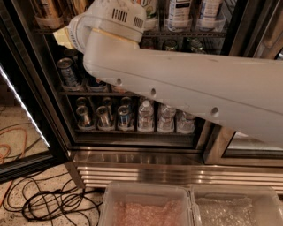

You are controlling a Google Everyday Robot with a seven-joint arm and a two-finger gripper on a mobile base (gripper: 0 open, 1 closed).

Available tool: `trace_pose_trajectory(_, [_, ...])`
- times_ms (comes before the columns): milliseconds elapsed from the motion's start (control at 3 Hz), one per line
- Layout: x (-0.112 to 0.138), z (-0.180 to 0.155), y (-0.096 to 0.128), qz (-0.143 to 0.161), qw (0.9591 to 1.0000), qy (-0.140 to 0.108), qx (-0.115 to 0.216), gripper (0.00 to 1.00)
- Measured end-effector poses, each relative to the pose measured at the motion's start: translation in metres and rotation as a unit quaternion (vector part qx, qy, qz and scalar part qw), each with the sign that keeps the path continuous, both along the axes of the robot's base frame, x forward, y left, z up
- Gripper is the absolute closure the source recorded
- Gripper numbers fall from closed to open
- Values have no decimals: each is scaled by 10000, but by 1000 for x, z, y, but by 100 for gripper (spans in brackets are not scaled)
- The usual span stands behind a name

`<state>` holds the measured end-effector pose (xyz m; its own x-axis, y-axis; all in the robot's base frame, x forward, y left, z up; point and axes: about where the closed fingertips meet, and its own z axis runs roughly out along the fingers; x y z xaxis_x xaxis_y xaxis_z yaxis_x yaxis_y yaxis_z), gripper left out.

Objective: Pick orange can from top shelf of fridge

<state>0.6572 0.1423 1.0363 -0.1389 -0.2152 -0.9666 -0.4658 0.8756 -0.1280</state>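
Orange can (44,9) standing upright, top-left of fridge (132,170). White arm (185,84) slung across fridge front. Gripper (61,36) at fridge's upper left, can't tell if open or closed.

A white arm (177,88) fills the middle. The tool at its far end is out of sight, up by the top shelf (185,33). The orange can (46,8), upper left, is cut off by the top edge, as are the bottles (179,11). The arm hides most middle-rack cans (70,73) and some water bottle (166,119) tops. Two bins (146,207) run off the bottom edge. Labels are too blurred to read.
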Motion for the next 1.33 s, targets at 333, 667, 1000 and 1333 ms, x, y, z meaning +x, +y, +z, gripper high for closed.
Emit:
trace_pose_trajectory(333, [-4,7,10,178,9997,-73,128,21])
trace_pose_trajectory(667, [-1,12,10,136,9997,-170,146,23])
trace_pose_trajectory(1000, [11,14,4,-52,9996,-287,61,24])
trace_pose_trajectory(1333, [25,13,1,-216,9991,-362,-51,34])
